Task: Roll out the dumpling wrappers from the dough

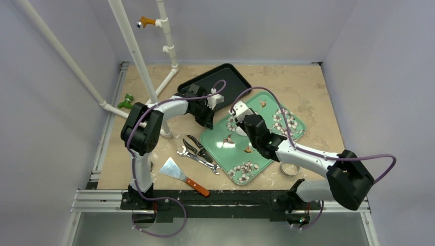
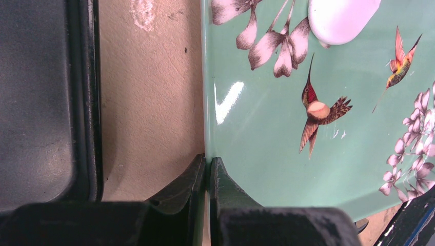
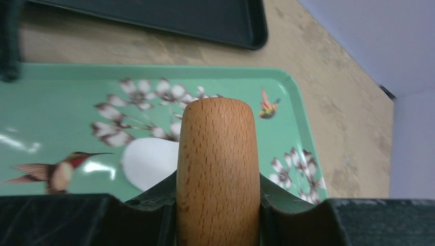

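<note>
a: checking from the left, what lies there?
b: scraper (image 1: pixel 179 174), pliers (image 1: pixel 195 145) and wrench (image 1: pixel 199 159), just beside the green tray (image 1: pixel 267 148). black tray (image 1: pixel 225 81) behind.
a: left gripper (image 2: pixel 208 165)?
b: pinched fully closed on the green tray's rim.
a: dumpling wrapper (image 3: pixel 146 164)?
b: on the green tray, partly blocked by the wooden roller (image 3: pixel 218 154).
a: right gripper (image 3: pixel 218 190)?
b: clamped around that roller. metal ring (image 1: pixel 290 169) lies on the table at the right.

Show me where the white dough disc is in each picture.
Top view: dough disc, middle of the green tray, partly under the right arm.
Left wrist: disc at the top right edge.
Right wrist: disc left of the wooden roller.
Shared landmark: the red-headed hummingbird print.
</note>
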